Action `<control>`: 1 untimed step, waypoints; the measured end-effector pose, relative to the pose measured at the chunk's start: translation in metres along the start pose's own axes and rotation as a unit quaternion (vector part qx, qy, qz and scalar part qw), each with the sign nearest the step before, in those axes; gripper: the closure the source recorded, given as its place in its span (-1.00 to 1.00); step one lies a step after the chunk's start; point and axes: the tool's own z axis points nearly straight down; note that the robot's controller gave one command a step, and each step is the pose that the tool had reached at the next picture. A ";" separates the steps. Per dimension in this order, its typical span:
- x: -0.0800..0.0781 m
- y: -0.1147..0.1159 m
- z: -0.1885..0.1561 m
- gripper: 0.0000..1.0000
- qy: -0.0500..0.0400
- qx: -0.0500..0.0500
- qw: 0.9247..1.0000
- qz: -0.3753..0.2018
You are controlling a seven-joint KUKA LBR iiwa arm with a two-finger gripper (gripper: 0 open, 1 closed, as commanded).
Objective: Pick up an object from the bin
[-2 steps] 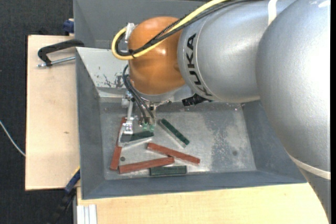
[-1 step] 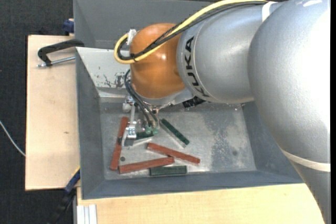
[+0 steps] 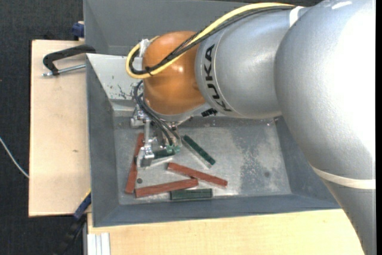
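Camera view: gripper (image 3: 150,153) low over red-brown stick (image 3: 131,179), left of bin (image 3: 100,146); open or closed, we couldn't tell. Approach step, we judged; next needed closing, lift.

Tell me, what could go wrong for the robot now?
The tool sits low among thin flat red-brown sticks and dark green sticks. They lie flat on the grey metal bin floor, so one might slip away. They also lie close together, so a neighbour might get nudged or dragged along.
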 end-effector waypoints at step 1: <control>0.000 -0.040 0.039 1.00 -0.010 -0.006 0.999 0.050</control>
